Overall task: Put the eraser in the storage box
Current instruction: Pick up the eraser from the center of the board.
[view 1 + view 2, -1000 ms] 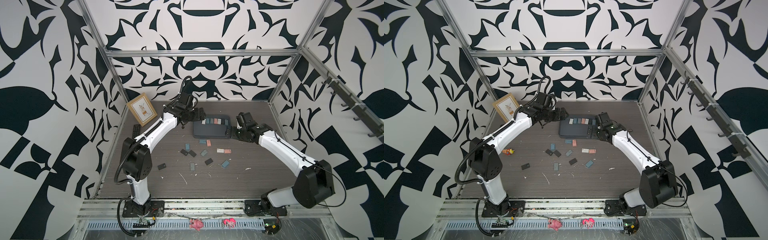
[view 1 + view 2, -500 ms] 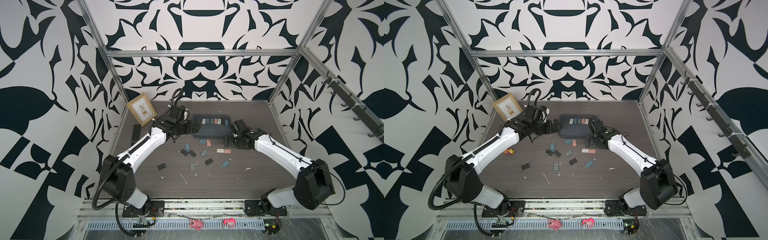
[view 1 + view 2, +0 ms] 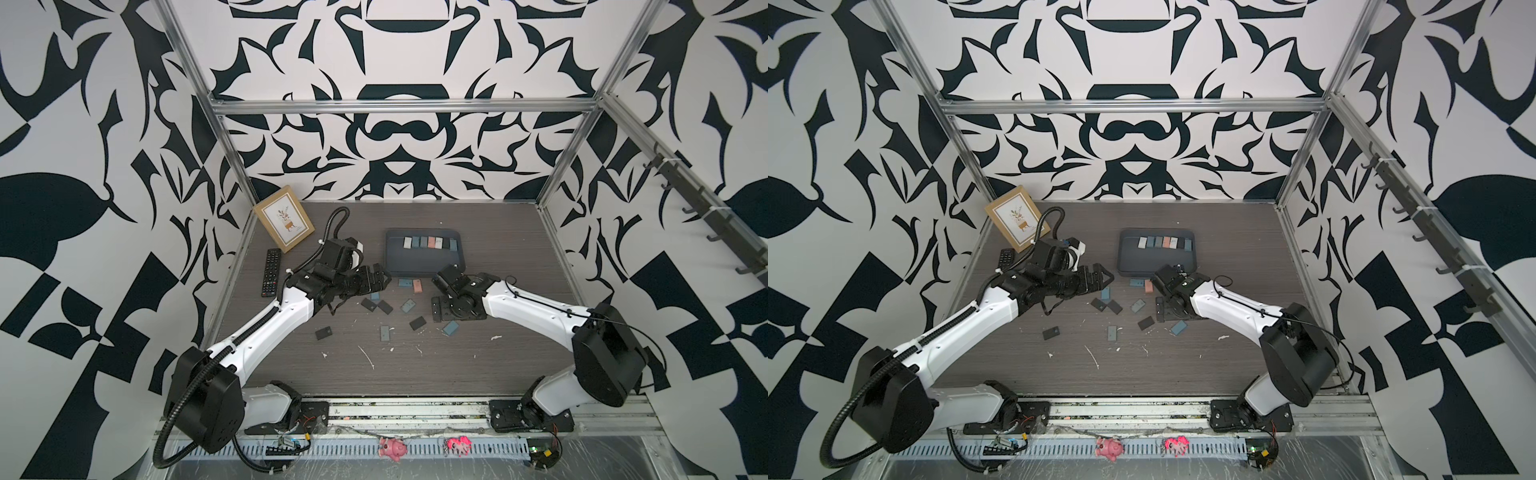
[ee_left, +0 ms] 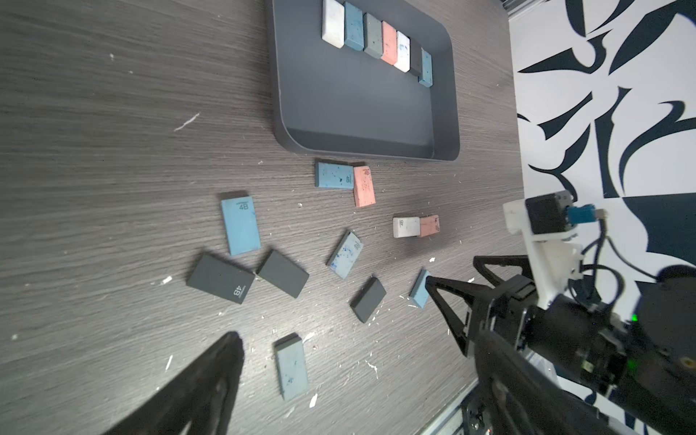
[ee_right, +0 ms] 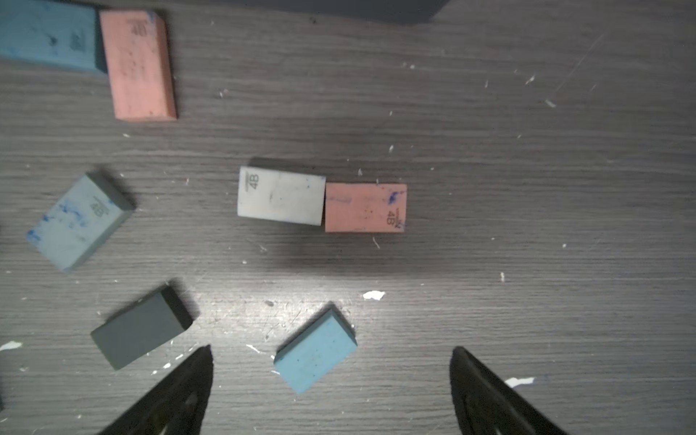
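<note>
one tan picture frame (image 3: 284,218) and one black remote (image 3: 271,278) are seen at the left of the table (image 3: 498,365), and just right of them the left gripper (image 3: 384,277) is spread wide, with nothing in it. in the middle, eleven loose erasers (image 4: 241,226) are counted in the left wrist view: five blue, three dark, two pink and one white, all outside the one storage box (image 4: 367,148), where a row of erasers (image 4: 373,35), seven in number, is lined up along its far side. further right, the right gripper (image 5: 332,350) is likewise spread and empty, and one blue eraser (image 5: 314,350) is seen lying on the table between its fingers (image 5: 188,384).
</note>
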Controlling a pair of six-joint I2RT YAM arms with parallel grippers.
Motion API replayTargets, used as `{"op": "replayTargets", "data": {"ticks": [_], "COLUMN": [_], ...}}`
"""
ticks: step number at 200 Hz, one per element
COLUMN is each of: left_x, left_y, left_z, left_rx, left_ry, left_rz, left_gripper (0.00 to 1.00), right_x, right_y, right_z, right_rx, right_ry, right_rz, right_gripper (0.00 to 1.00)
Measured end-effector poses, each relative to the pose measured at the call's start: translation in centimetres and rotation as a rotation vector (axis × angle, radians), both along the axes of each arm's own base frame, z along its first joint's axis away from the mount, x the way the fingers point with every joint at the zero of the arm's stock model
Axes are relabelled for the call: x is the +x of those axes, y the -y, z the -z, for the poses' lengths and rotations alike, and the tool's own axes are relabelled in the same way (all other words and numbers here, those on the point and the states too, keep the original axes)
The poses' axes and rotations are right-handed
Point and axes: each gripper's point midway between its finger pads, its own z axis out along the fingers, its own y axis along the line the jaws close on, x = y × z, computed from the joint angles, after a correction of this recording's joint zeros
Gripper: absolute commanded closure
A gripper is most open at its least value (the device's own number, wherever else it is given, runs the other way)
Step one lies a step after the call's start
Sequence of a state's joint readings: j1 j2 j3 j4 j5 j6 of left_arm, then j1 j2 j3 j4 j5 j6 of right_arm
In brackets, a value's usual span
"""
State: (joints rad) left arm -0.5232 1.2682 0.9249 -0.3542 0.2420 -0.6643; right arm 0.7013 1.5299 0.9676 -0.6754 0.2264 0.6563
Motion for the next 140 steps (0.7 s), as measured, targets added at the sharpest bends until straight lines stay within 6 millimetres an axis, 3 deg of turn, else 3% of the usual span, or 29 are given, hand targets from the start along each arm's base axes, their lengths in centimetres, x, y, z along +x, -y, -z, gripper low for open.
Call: {"op": "replayTargets", "data": {"ticks": [80,140], "left_x": [-1.7,-1.5], "left_y": [-0.3,0.3], "left_z": [2.0,1.9], "left_rx": [-0.06,-0.097], "left_ry": [-0.059,-0.059], "left_rz": [-0.006,0.008], "left_gripper": [0.01,0.01], "right_x": [-1.8,-3.3], "right_y": [-1.5,0.0], "right_z": [2.9,4.1], "right_rx": [-0.048,-0.076], "right_ry": [-0.036,-0.041], "right_rz": [0.012,0.078], "right_gripper": [0.13,0.15]}}
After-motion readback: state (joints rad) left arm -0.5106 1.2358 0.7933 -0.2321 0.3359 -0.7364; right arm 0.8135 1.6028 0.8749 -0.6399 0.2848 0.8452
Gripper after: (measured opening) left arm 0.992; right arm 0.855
